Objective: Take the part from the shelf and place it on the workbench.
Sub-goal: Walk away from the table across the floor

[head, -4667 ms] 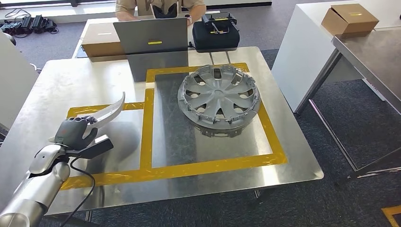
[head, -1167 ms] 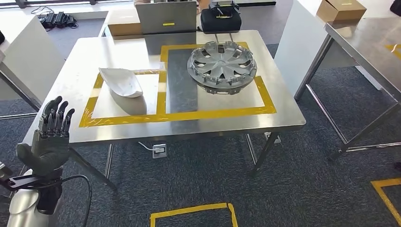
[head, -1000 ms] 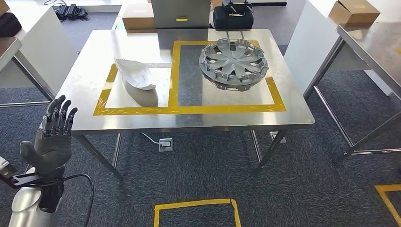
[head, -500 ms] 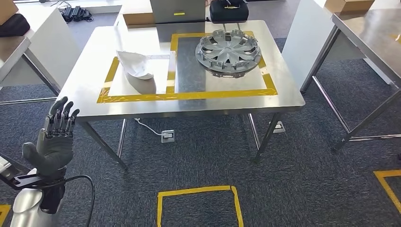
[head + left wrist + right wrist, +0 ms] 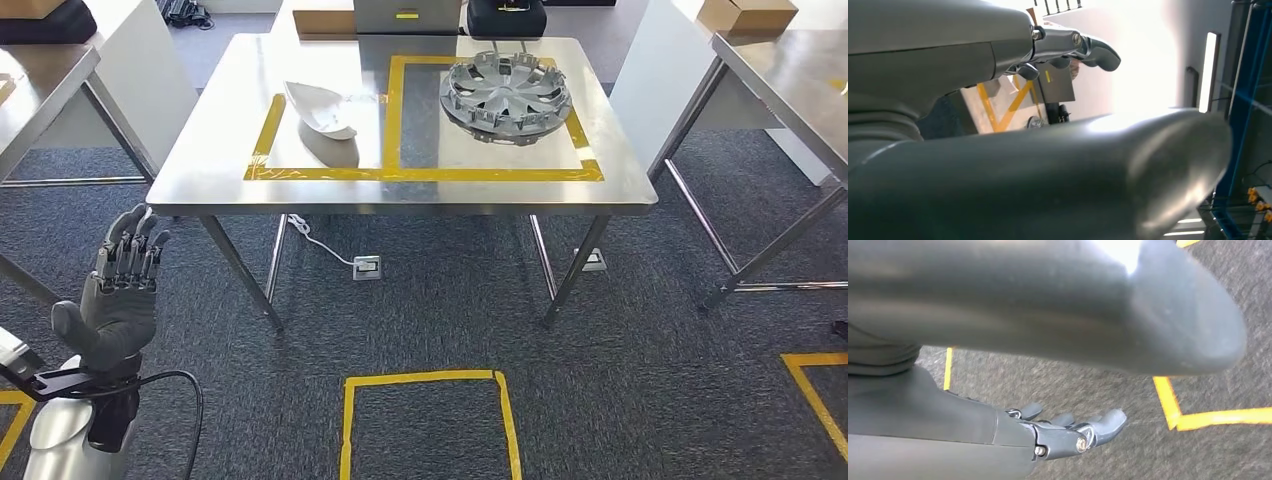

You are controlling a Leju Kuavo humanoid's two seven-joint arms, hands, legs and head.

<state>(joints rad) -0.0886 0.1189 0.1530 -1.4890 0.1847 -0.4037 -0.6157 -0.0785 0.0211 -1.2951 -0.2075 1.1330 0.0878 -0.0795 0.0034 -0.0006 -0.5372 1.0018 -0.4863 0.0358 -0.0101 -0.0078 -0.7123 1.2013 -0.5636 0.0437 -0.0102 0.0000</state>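
The white part [image 5: 322, 108] lies on the far table [image 5: 210, 160], while the left hand [image 5: 118, 300] and right hand [image 5: 1068, 435] hold nothing, fingers spread.

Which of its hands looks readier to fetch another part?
Probably the left hand: it is raised, fingers apart, holding nothing. The right hand hangs over the carpet, also holding nothing.

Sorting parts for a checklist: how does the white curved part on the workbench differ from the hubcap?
The white curved part is pale, elongated and solid; the hubcap is grey, round and spoked. The part lies in the smaller taped rectangle, the hubcap in the larger. Both rest on the workbench.
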